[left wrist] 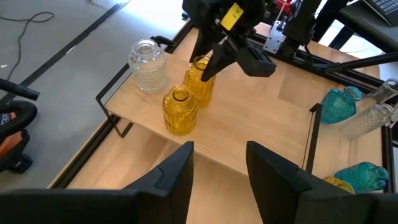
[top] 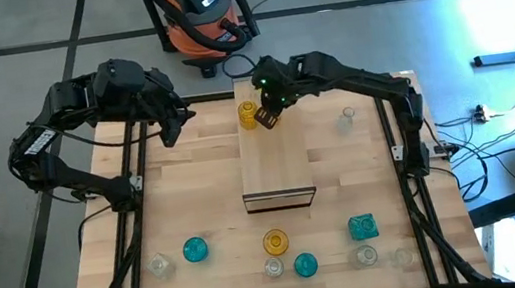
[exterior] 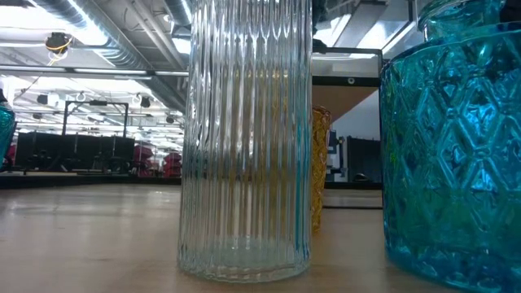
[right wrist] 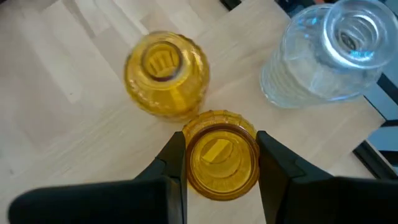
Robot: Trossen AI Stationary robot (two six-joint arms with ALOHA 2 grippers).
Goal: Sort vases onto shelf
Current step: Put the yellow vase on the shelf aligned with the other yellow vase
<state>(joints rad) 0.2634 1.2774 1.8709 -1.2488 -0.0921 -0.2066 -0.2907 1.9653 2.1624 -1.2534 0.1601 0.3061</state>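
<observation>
Table [top: 195, 203]: light-wood butcher-block top w/ black frame. Shelf [top: 275, 157] sits mid-table, long axis running near-far, dark edge at the near end.

R arm reaches in from the right to the shelf's far end. R gripper [right wrist: 216, 155] has its fingers spread around an amber ribbed vase [right wrist: 221, 162], one finger each side, right against the glass; can't confirm a firm pinch. That vase stands upright on the shelf top at the far end. Second amber vase [right wrist: 165, 73] just beside it, apart, also upright on the shelf. Clear ribbed vase [right wrist: 326, 53] stands near both at the shelf's far corner.

L arm is parked over the table's far-left. L gripper [left wrist: 219, 171] hangs w/ fingers spread, holding nothing, looking across at the shelf.

One clear vase [top: 348, 116] alone on the table, right of the shelf.

Near-edge row on the table, left to right: clear vase [top: 161, 266], teal round vase [top: 195, 249], amber vase [top: 274, 242] w/ small clear vase [top: 274, 267] nearer, teal vase [top: 305, 265], teal faceted vase [top: 362, 226], then two clear ones [top: 366, 256] [top: 400, 257].

Orange-black shop vac [top: 198, 11] on the floor beyond the far edge.
</observation>
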